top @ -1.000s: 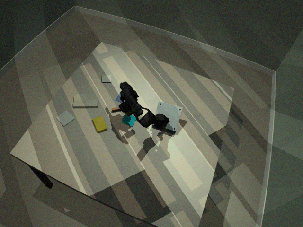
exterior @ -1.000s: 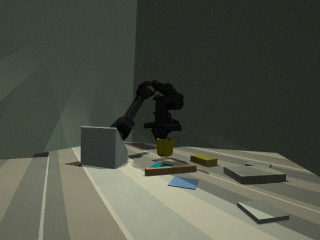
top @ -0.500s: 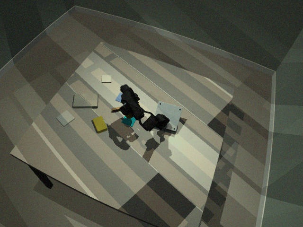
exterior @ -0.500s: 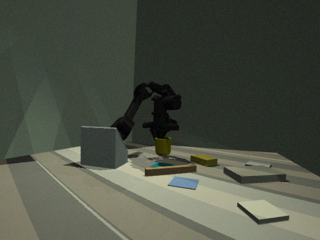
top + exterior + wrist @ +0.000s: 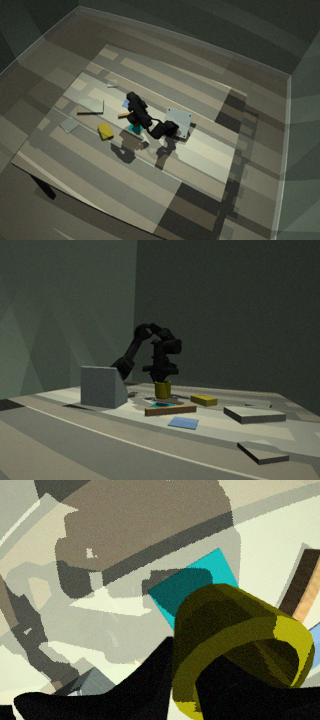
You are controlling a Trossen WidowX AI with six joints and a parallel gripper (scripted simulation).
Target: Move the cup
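Observation:
The yellow cup point(image 5: 162, 390) point(image 5: 212, 611) is upright in the exterior view, held above the table. My gripper point(image 5: 160, 381) point(image 5: 182, 642) is shut on its wall at the rim. In the top view the arm hides nearly all of the cup. The cyan pad point(image 5: 135, 129) point(image 5: 154, 405) point(image 5: 223, 566) lies below the cup, partly covered by it in the wrist view, with a gap between them. The blue pad point(image 5: 125, 103) point(image 5: 183, 423) point(image 5: 316, 641) lies beyond the wooden bar. No marbles can be made out inside the cup.
The wooden bar point(image 5: 124, 115) point(image 5: 170, 410) point(image 5: 297, 587) lies between the pads. A yellow block point(image 5: 105, 131) point(image 5: 203, 400), a large grey slab point(image 5: 90, 105) point(image 5: 258, 414) and a small slab point(image 5: 112, 83) point(image 5: 262, 453) lie around. A tall grey block point(image 5: 98, 387) point(image 5: 179, 120) stands near the arm.

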